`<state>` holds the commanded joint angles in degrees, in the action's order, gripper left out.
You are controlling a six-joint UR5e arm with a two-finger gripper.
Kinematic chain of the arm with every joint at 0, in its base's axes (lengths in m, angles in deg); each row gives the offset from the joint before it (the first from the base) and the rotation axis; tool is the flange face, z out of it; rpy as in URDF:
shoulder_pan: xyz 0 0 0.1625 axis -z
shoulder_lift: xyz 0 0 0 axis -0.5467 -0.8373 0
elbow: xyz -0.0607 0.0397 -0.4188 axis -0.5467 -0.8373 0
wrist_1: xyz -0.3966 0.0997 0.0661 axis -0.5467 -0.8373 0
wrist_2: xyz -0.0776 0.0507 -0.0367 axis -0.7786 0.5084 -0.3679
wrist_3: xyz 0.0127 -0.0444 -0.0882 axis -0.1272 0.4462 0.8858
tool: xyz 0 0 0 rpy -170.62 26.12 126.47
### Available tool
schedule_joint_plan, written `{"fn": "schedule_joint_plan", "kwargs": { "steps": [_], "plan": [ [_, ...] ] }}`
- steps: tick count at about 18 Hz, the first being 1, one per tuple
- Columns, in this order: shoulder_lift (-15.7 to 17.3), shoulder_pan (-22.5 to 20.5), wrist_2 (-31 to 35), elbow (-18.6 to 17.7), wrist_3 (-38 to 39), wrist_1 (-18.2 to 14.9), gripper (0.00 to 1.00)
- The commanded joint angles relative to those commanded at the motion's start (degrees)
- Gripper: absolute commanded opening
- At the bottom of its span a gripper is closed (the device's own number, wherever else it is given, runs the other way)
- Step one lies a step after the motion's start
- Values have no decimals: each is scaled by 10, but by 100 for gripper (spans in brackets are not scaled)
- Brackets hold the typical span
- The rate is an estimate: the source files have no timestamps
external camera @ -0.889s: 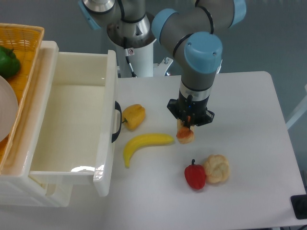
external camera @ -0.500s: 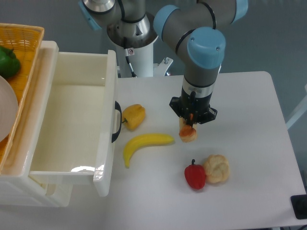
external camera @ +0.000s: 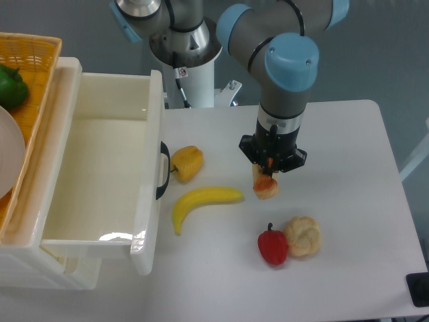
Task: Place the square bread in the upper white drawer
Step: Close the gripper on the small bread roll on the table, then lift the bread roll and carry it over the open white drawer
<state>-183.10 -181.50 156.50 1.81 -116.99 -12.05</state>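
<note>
A grey and light-blue jointed robot arm (external camera: 281,74) reaches down from the top of the view over a white rectangular desk (external camera: 348,221), and its black two-finger gripper (external camera: 268,176) points straight down at the small blocky chunk of toy bread with a pale tan body and orange-brown crust (external camera: 265,188). The jaws stand close together right at the top of that square bread, and they hold it up in the air. The bread hangs above the middle of the desk, just right of the tip of a yellow plastic banana (external camera: 201,203) that curves down toward the left. Above the banana, near the drawer front, lies a small yellow-orange toy bell pepper (external camera: 187,163). Lower on the desk, a red toy pepper with a dark stem (external camera: 273,246) rests touching a round knobbly cream bun (external camera: 303,236) on its right; both are well apart from the bread. At the left, the large deep glossy white plastic drawer box (external camera: 94,121) stands pulled open, its black curved handle (external camera: 161,170) on the front panel facing the desk, and the drawer lies well apart from the bread. Beside the drawer at the far left edge is an orange woven basket (external camera: 30,57) holding a green toy pepper (external camera: 11,87) and part of a white round plate (external camera: 8,161).
</note>
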Motion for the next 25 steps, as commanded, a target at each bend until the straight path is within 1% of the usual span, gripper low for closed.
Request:
{"fn": "schedule_joint_plan", "kwargs": {
  "steps": [2,5,9,11,14,15,18,21,23,25],
  "plan": [
    [8,0,-25,9,31,-1,0],
    [28,-8,-66,10,97,1,0],
    [63,-6,-97,10,157,0,0],
    [82,-3,-105,9,213,0,0],
    [90,13,-120,7,313,1,0],
    [91,20,-121,7,335,1,0],
    [102,47,-118,2,364,-3,0],
    [107,69,-117,1,368,-19,0],
    [108,77,-128,1,376,-23,0],
    [113,97,-135,-1,389,-32,0]
  ]
}}
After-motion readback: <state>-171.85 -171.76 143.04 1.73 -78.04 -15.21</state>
